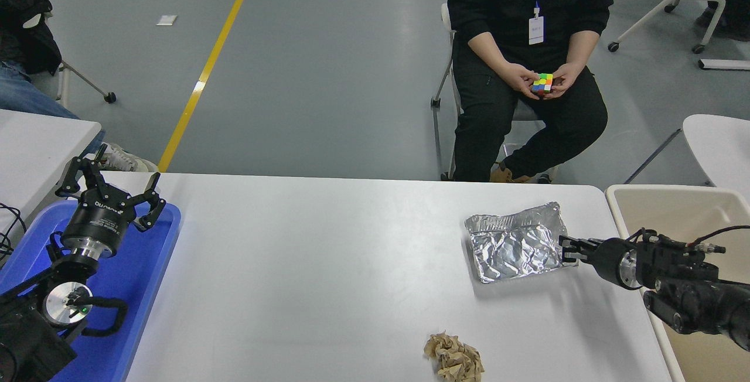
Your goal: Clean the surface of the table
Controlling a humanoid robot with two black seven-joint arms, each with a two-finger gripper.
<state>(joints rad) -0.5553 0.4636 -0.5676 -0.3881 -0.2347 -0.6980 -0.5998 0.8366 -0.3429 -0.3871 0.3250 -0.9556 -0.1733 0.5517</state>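
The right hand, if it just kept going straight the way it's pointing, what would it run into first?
The right hand points left across the table surface, its tip already at the right edge of the crumpled foil sheet. It would meet the foil first, though whether they already touch is unclear from this view.

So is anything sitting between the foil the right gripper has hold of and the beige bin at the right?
Nothing visible does. The right gripper is at the right edge of the foil sheet, and only bare table surface lies between there and the beige bin. The crumpled brown paper lies nearer the front edge, off that path.
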